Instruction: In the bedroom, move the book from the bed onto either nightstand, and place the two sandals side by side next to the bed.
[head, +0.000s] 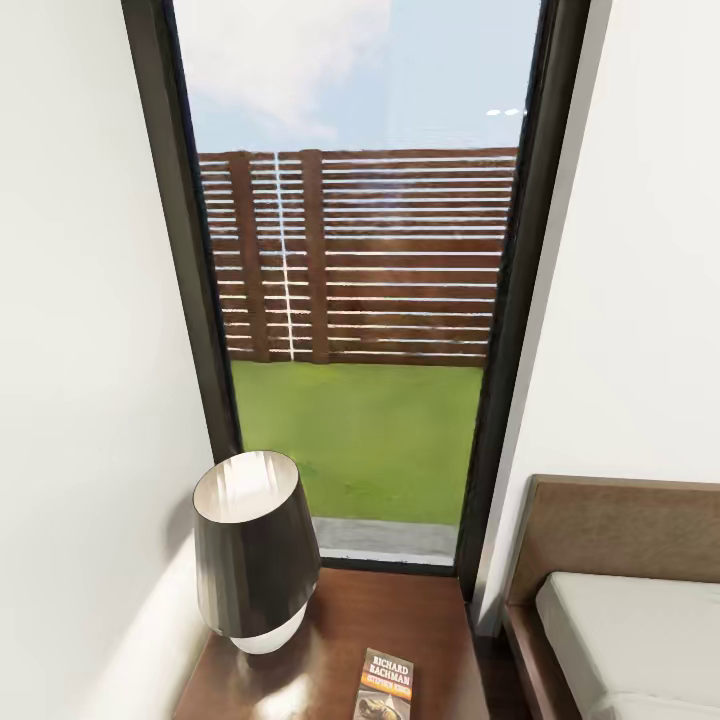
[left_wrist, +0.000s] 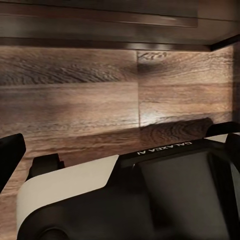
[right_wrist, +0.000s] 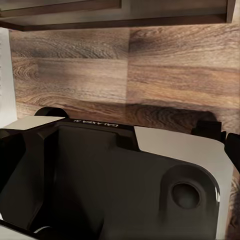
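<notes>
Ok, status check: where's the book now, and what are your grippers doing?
Book flat on nightstand, beside the lamp. Bed to the right. Grippers' state unreadable; wrist views face wood floor. Nothing in the way.

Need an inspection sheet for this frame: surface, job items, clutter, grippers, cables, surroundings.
Surface: nightstand, glossy dark brown top.
Job's things: book lies flat on the nightstand, partly cut off by the frame edge; bed to its right; sandals nothing seen.
Clutter: lamp stands on the nightstand, left of the book, apart from it.
Grippers: state cannot be told.
Cables: nothing seen.
Surroundings: black-framed window, fence and grass outside; white walls; wood-plank floor.
</notes>
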